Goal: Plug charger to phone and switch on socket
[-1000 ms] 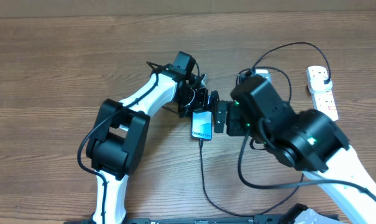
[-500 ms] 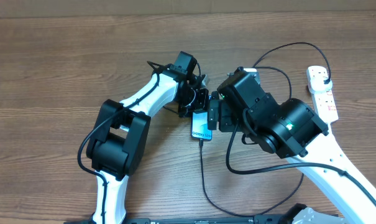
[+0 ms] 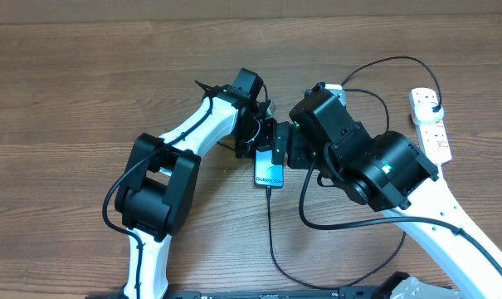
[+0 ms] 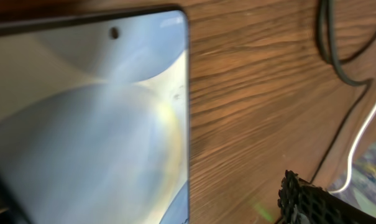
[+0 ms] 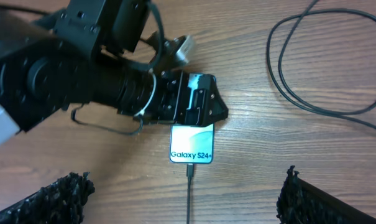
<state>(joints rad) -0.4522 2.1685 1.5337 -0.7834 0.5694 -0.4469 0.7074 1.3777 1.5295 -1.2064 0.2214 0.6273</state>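
Observation:
The phone [image 3: 269, 170] lies flat on the wooden table, its lit screen [image 5: 191, 144] showing dark text. The charger's small connector [image 5: 189, 169] sits in the phone's near short end, and its thin black cable [image 3: 271, 237] runs toward the front edge. My left gripper [image 3: 265, 143] hovers open over the phone's far half; the screen [image 4: 88, 124] fills the left half of its wrist view, with bare wood between the phone's edge and one finger [image 4: 306, 202]. My right gripper [image 5: 184, 205] is open, high above the table to the right of the phone. The white socket [image 3: 431, 124] lies far right, a black plug [image 3: 434, 102] in it.
Loops of black cable [image 5: 299, 99] lie on the wood to the right of the phone, arching back toward the socket. The two arms stand close together above the phone. A table edge runs along the far side.
My right arm has swung its wrist up and left, bringing its gripper closer beside the left one. The left arm, phone and cable have not moved.

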